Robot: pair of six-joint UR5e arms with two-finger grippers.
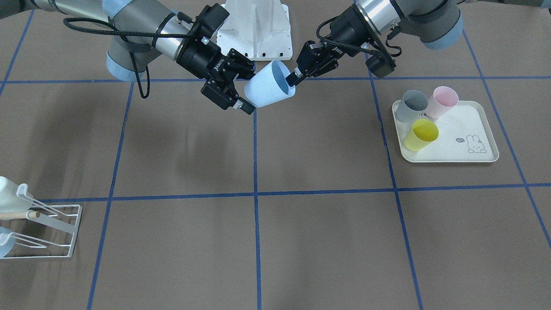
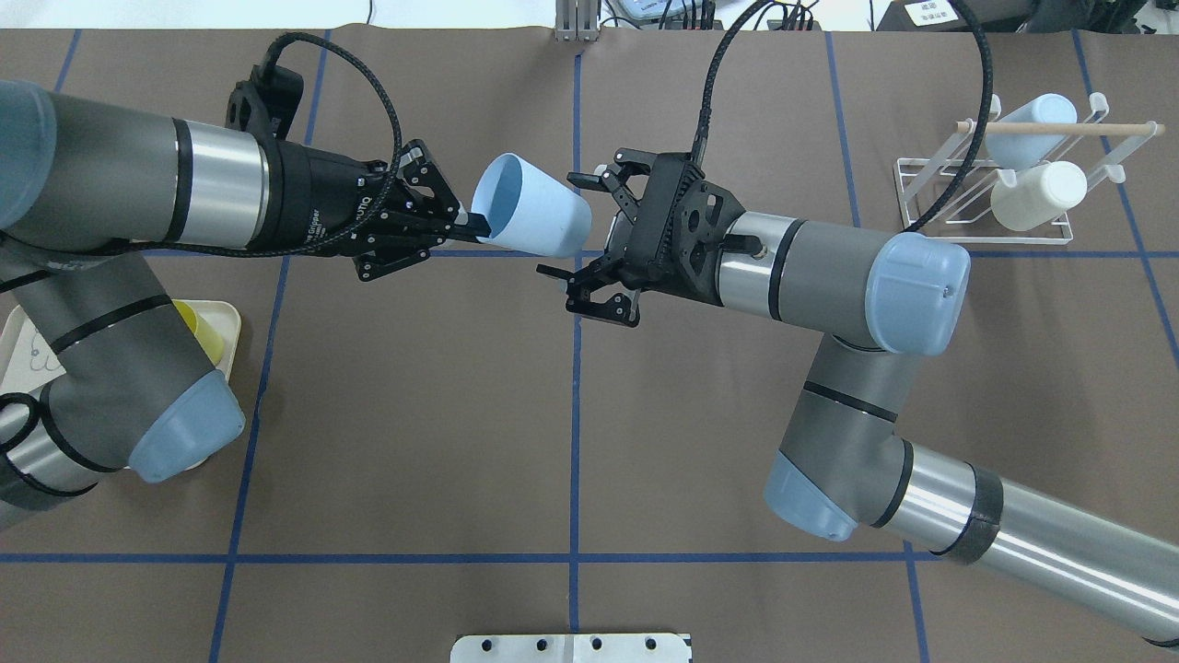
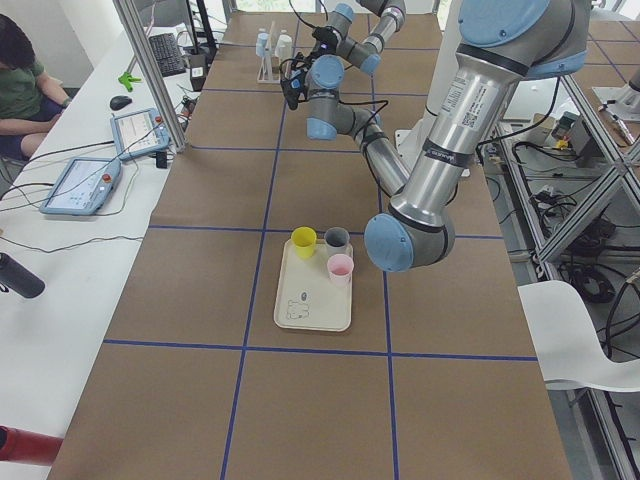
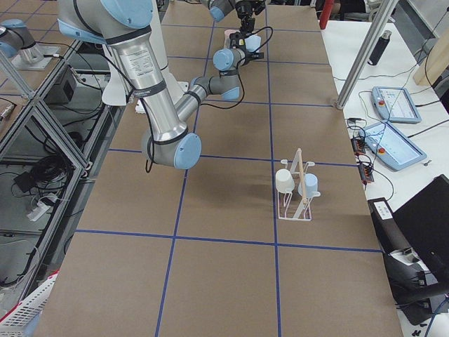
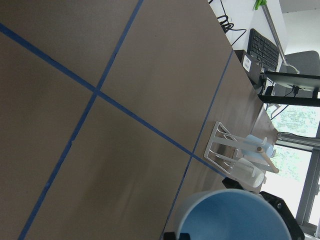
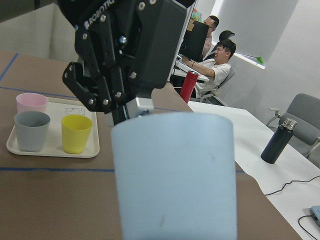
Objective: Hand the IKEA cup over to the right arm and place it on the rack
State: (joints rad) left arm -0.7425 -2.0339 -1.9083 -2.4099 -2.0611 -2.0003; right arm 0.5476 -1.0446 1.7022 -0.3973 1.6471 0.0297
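Note:
A light blue IKEA cup (image 2: 532, 217) hangs on its side in mid-air above the table's middle. My left gripper (image 2: 468, 224) is shut on its rim, one finger inside the mouth; in the front view it (image 1: 294, 78) pinches the rim from the right. My right gripper (image 2: 573, 226) is open, with its fingers spread wide on either side of the cup's base (image 1: 258, 92), not closed on it. The right wrist view shows the cup's base (image 6: 175, 175) close up, between the fingers. The white wire rack (image 2: 904, 193) with a wooden dowel stands at the far right.
The rack holds a white cup (image 2: 1039, 195) and a pale blue cup (image 2: 1032, 120). A cream rabbit-print tray (image 1: 456, 125) on the left arm's side carries a grey cup (image 1: 411, 105), a pink cup (image 1: 442, 101) and a yellow cup (image 1: 422, 134). Blue tape lines cross the brown table.

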